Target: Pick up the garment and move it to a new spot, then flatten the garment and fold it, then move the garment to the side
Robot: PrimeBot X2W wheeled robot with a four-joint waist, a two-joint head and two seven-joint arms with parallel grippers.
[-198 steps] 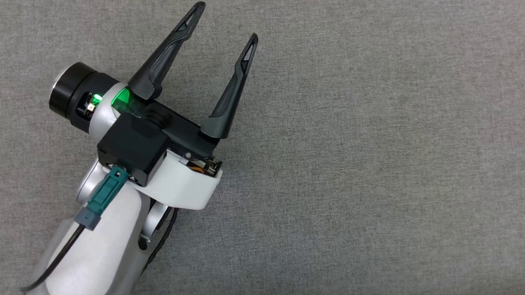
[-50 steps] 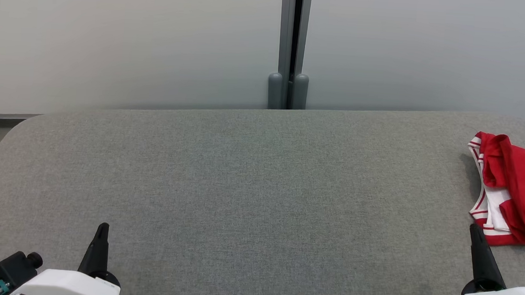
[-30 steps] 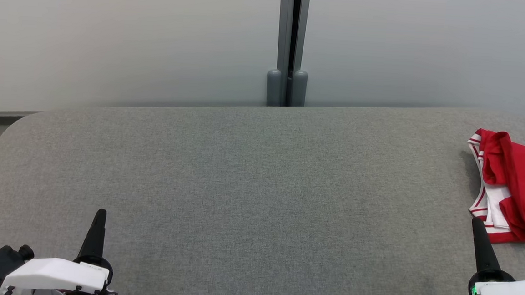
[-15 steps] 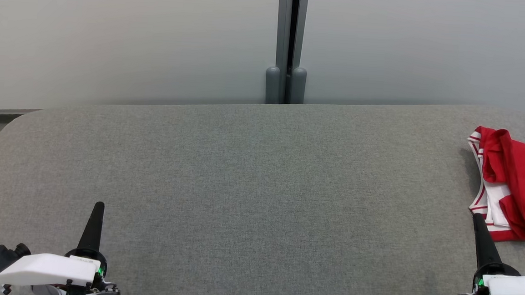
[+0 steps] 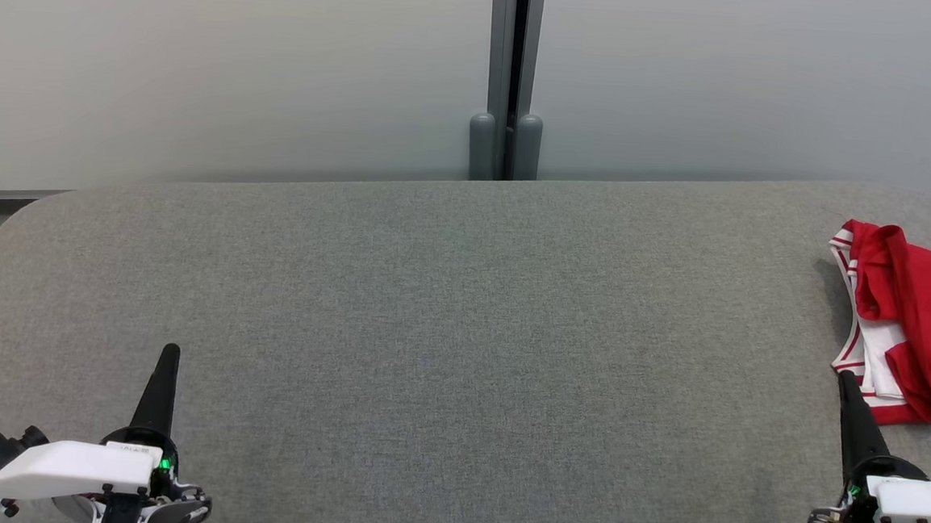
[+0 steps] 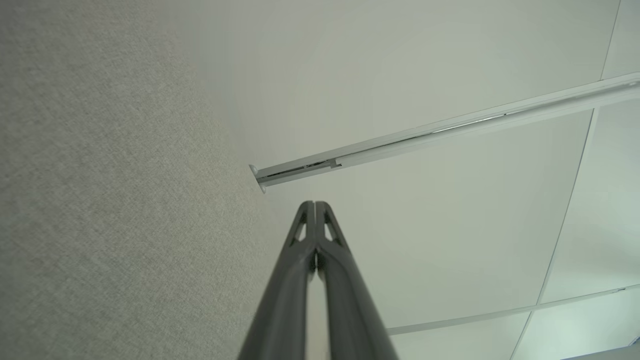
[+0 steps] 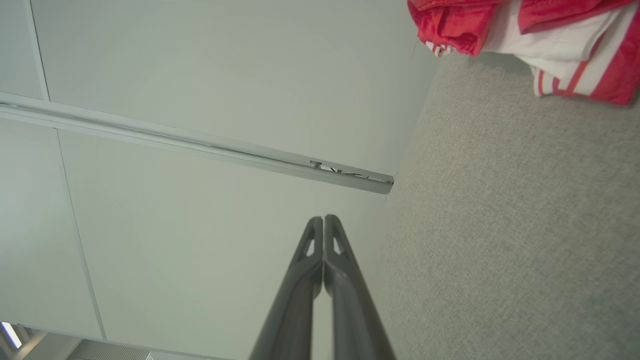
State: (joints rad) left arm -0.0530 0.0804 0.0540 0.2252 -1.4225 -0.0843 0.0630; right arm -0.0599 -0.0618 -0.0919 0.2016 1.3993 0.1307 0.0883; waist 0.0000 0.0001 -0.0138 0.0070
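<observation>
The garment (image 5: 914, 321) lies folded at the right edge of the bench (image 5: 461, 334), just ahead and to the right of the right tool (image 5: 846, 382). That arm is nearer. The left tool (image 5: 170, 353) is well apart. Both tools are clenched, empty.

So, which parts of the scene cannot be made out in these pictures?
- Folded red and white fabric garment: head view's right edge cuts it off; right wrist view's top edge too.
- Its type: folds hide the shape.
- Grey fabric-covered surface: near edge lies below the head view.
</observation>
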